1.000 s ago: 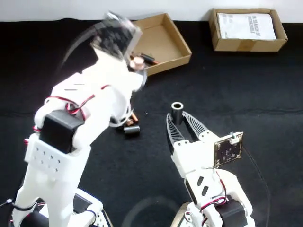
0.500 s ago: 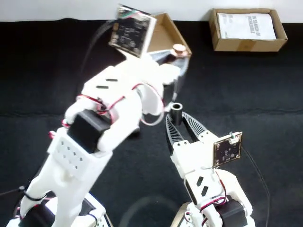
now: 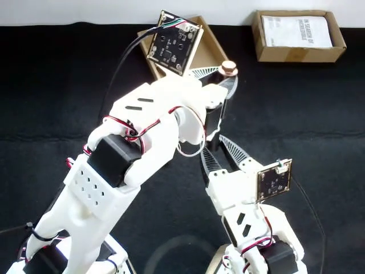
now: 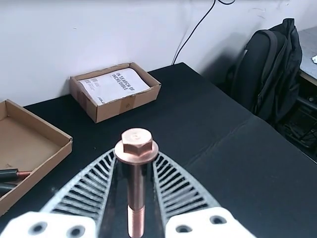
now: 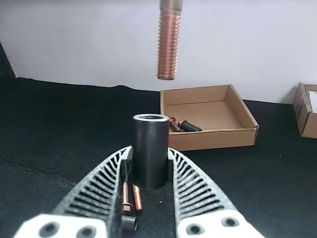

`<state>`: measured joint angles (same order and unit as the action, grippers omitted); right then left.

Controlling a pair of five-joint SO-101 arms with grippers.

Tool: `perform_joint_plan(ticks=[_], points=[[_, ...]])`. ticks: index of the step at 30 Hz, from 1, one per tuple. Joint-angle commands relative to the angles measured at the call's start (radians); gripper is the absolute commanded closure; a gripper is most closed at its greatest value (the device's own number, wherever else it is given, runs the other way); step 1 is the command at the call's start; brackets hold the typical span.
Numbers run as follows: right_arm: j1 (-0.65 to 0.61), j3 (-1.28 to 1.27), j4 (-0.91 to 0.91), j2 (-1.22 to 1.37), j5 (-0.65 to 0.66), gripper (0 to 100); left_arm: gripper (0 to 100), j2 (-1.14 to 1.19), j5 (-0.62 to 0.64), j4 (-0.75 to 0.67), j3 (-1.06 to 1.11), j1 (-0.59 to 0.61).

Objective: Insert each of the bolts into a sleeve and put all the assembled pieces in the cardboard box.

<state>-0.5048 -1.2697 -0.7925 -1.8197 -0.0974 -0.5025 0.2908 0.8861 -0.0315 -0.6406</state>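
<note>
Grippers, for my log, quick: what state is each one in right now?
Left gripper: shut on the bolt.
Right gripper: shut on the sleeve.

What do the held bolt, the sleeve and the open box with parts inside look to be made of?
The bolt looks like metal, perhaps copper-plated steel: shiny reddish sheen, crisp threads. The sleeve seems to be dark metal, possibly blackened steel: dull grey sheen, paler rim. The box is plain brown cardboard, matte, with thin folded walls.
</note>
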Motion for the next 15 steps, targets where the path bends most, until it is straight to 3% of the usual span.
perform_joint_plan(ticks=[1,15], points=[[0.015,0.041,0.002,-0.001,-0.005,99.1,99,-0.01,0.008,0.008,-0.004,-0.013],[0.016,0.042,0.002,-0.001,-0.003,99.1,99,-0.087,0.009,0.011,0.208,-0.071]])
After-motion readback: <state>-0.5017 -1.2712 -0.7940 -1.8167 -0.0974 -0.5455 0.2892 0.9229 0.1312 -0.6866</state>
